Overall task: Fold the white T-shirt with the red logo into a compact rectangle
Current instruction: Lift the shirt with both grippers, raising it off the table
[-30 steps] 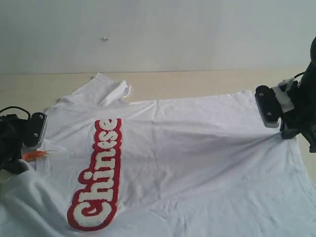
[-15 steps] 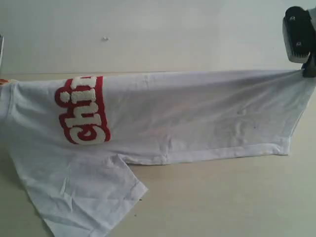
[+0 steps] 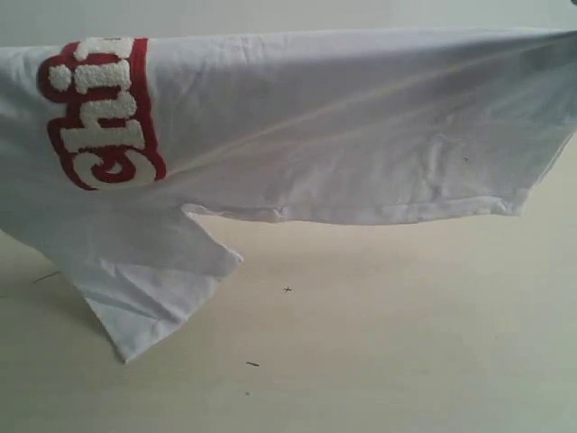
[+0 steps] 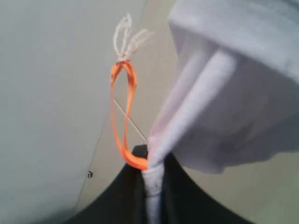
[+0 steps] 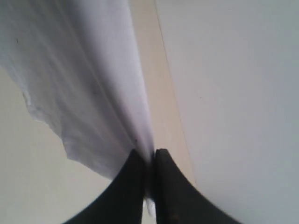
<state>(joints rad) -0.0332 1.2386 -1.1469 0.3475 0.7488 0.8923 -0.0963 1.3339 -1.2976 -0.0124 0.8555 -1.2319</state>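
Exterior view: soft, light white cotton T-shirt with red-outlined lettering (image 3: 343, 126) hangs taut over the beige desk (image 3: 379, 343). Left fingers (image 4: 184, 200) pinch its neckband beside the orange tag (image 4: 122, 116); right fingers (image 5: 175, 196) clamp an edge, which look like the sensible holds.

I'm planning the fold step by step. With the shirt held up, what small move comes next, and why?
Probably lower the white T-shirt onto the table, both ends together: the left end effector and right end effector each clamp an edge, it hangs taut, and only the sleeve seems to reach the surface.
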